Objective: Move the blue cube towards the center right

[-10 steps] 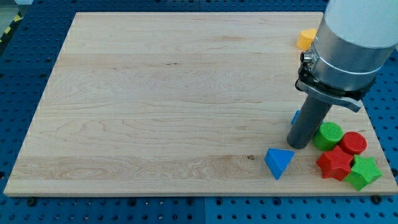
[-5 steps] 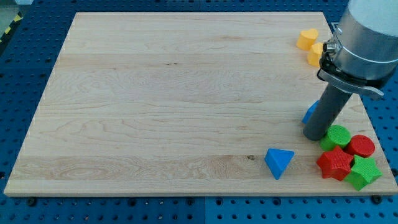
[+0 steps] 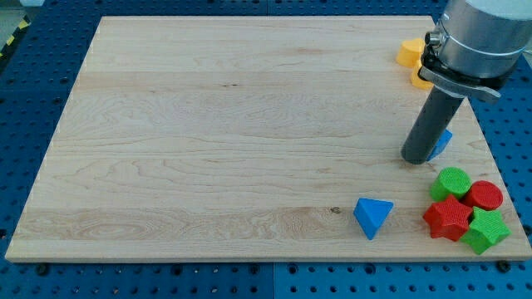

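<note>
Tip: my tip [image 3: 416,159] rested on the board, pressed against the blue cube [image 3: 441,143] just to its right; it gripped nothing.
Blue cube: at the board's right edge, mid-height, mostly hidden behind the rod.
Nearby: blue triangular block [image 3: 371,217] nearer; green cylinder [image 3: 453,182], red cylinder [image 3: 485,195], red star block [image 3: 449,218] and green star block [image 3: 486,231] clustered near right; yellow blocks [image 3: 409,51] far right.
Arm: rod upright, below a grey cylinder.
</note>
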Robot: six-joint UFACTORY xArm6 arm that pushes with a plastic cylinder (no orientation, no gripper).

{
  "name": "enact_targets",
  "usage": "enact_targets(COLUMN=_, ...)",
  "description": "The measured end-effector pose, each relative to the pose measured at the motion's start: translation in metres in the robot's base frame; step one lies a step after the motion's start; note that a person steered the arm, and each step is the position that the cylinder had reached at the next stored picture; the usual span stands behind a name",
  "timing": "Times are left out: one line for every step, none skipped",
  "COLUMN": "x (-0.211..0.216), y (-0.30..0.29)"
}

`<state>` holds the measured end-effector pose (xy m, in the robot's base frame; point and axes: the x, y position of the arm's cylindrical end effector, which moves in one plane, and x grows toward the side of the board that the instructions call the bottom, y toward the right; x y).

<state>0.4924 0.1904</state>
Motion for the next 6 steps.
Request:
enact_targets(x=0.003, y=0.012)
enact_targets(x=0.003, y=0.023)
enact_targets(x=0.002, y=0.037)
enact_targets(x=-0.003, y=0.044)
enact_targets(x=-0.012, y=0.044)
enact_targets(x=-0.020, y=0.044)
